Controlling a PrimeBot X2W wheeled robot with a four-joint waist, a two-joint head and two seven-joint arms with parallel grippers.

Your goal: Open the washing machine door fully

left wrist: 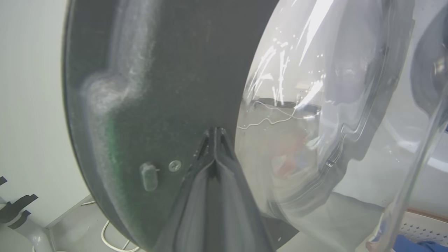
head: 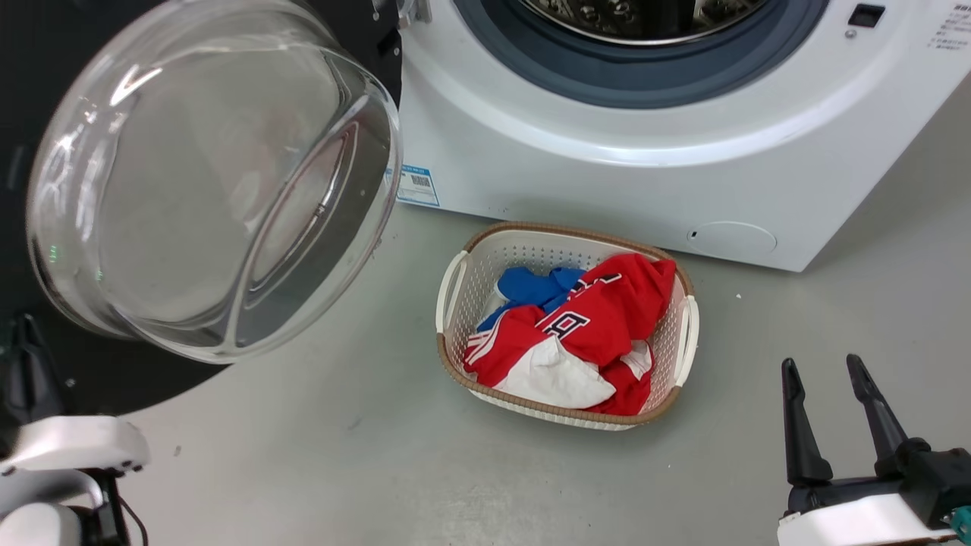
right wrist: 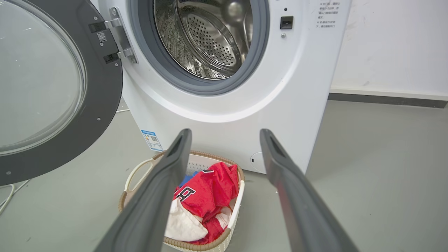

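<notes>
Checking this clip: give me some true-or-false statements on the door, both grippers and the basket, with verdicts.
1. The washing machine door stands open, hinged off to one side of the drum. True.
2. The right gripper has its jaws shut on the basket handle. False: its jaws stand apart and hold nothing, off to the side of the laundry basket.
3. The laundry basket holds red, blue and white clothes. True.
4. The drum is packed with laundry. False: the part in view is bare perforated steel.
5. The left gripper has its jaws spread wide. False: they are closed together, tips at the door's black ring.
</notes>
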